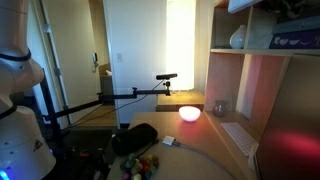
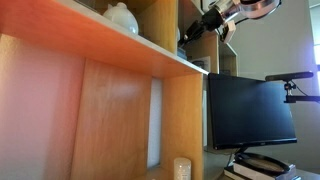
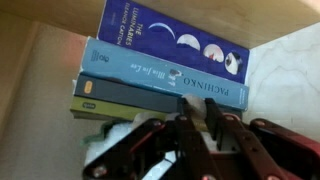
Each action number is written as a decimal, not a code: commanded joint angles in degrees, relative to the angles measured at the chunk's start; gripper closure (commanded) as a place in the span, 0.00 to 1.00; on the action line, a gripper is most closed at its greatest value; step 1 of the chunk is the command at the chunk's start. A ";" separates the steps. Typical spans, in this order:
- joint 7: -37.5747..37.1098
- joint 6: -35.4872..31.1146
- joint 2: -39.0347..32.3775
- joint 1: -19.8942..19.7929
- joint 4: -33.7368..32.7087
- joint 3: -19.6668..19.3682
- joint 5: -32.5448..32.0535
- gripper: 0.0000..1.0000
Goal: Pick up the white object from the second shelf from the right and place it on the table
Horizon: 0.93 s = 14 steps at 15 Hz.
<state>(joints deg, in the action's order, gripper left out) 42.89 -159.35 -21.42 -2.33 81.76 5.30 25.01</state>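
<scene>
My gripper (image 3: 193,118) is up at the wooden shelving, in front of a stack of books (image 3: 160,75). Its two fingers are close together with a small white object (image 3: 193,104) pinched between the tips. In an exterior view the gripper (image 2: 213,22) is high up at the shelf's open end. A white round vase stands on the shelf board in both exterior views (image 1: 237,38) (image 2: 122,17). The pale wood table (image 1: 200,100) lies below the shelves.
A stack of books (image 1: 296,41) sits beside the vase. On the table are a glowing pink lamp (image 1: 189,113) and a keyboard (image 1: 237,135). A black monitor (image 2: 250,105) stands under the shelf. A camera boom (image 1: 140,93) crosses the room.
</scene>
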 commanded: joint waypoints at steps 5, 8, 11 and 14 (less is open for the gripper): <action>1.60 -0.91 0.91 -0.95 0.57 0.87 1.42 0.99; 2.54 -0.92 2.65 -1.86 3.08 2.01 4.27 0.98; 2.48 -1.55 4.55 -2.32 6.63 2.42 6.72 0.98; 3.21 -1.89 7.00 -2.82 11.16 2.48 8.07 0.98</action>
<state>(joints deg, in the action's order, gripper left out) 43.78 -159.46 -19.16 -4.09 85.49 7.02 30.84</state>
